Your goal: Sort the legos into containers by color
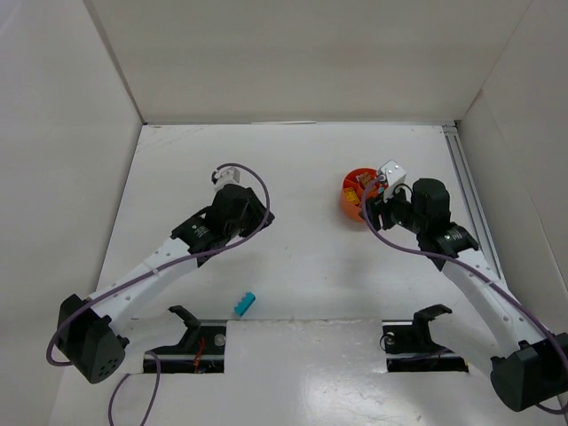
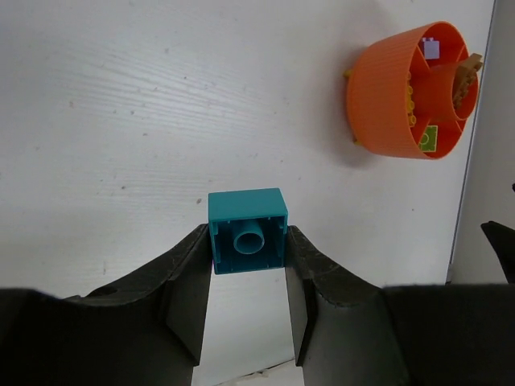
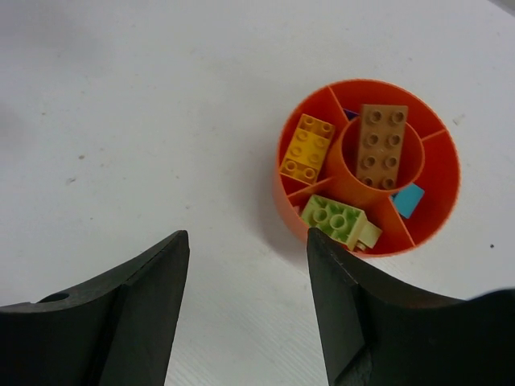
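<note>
Table (image 1: 311, 293): white, walled on three sides. L arm reaches over mid-left, R arm to far right. At far right sits orange divided bowl (image 2: 386, 96), wedge compartments round a centre cup. Just on its near side hangs right gripper (image 3: 245, 241), fingers apart, nothing between them. Over mid-left, left gripper (image 2: 247, 249) has fingers clamped on teal brick (image 2: 247, 232): pads on two opposite side walls, hollow underside facing wrist cam, well apart from bowl.

Bowl contents: brown brick (image 3: 381, 146) in centre cup; orange-yellow brick (image 3: 306, 148), lime brick (image 3: 336, 219) and small teal piece (image 3: 408, 199) in separate wedges. Loose teal brick (image 1: 244, 303) lies at near edge, between arm bases.

Handling, est.: bricks rigid, light, smooth-sided, so apt to slip. Grip across flat side walls, not studs.
</note>
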Robot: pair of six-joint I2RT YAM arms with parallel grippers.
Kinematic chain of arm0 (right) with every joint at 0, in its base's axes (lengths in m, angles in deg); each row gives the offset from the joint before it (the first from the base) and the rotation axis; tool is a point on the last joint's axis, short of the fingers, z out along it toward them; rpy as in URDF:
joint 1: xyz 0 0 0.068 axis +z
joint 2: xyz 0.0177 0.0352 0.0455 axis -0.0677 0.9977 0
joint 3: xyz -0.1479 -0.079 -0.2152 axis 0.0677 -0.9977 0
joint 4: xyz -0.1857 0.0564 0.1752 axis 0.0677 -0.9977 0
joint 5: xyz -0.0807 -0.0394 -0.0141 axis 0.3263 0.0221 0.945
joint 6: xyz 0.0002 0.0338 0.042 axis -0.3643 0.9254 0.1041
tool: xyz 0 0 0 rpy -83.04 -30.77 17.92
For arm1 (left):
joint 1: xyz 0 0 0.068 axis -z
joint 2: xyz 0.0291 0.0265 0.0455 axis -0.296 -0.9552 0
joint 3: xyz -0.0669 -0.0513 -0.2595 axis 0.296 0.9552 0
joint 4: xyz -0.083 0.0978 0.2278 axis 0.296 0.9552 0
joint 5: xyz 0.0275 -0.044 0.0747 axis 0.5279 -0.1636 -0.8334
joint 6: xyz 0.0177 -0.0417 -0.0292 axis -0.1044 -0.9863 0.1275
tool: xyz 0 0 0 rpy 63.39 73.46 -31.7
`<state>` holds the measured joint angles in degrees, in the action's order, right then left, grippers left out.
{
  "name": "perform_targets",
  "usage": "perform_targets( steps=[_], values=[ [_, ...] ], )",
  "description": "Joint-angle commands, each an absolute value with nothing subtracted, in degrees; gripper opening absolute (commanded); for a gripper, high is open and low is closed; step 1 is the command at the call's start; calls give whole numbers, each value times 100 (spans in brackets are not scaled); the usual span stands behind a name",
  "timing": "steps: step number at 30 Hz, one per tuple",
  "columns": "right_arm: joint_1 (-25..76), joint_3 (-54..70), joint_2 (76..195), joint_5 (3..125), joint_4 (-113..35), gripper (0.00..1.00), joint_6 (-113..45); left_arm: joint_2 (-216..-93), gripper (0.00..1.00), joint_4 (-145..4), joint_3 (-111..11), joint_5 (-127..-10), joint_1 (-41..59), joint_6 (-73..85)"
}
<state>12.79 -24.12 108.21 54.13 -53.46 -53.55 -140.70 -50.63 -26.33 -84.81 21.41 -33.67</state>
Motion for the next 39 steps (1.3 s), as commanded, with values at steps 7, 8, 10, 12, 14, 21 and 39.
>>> perform_targets(
  steps=[7, 8, 10, 12, 14, 21, 39],
  values=[
    [2256, -2072, 10927, 4710, -4464, 67, -5134, -14308, 12, -6220, -3219, -7763, 2189, -2659],
    [2371, -2071, 10928, 4543, -4359, 67, -5134, -14308, 12, -6308, -3220, -7641, 2189, -2659],
    [2696, -2071, 10980, 4375, -3885, 68, -5030, -14177, 12, -6511, -3220, -7587, 2189, -2659],
    [2863, -2133, 11051, 4226, -3542, 68, -4950, -14090, 12, -6827, -3220, -7482, 2189, -2720],
    [3074, -2194, 11103, 4225, -3041, 69, -4801, -14002, 15, -7168, -3080, -7351, 2189, -2773],
    [3364, -2484, 11594, 3890, -1081, 71, -3784, -13641, 15, -8319, -2676, -6533, 2189, -3309],
    [4385, -2467, 12404, 6948, 748, 69, -3218, -13078, 15, -9429, -1832, -6867, 2242, -4320]
  ],
)
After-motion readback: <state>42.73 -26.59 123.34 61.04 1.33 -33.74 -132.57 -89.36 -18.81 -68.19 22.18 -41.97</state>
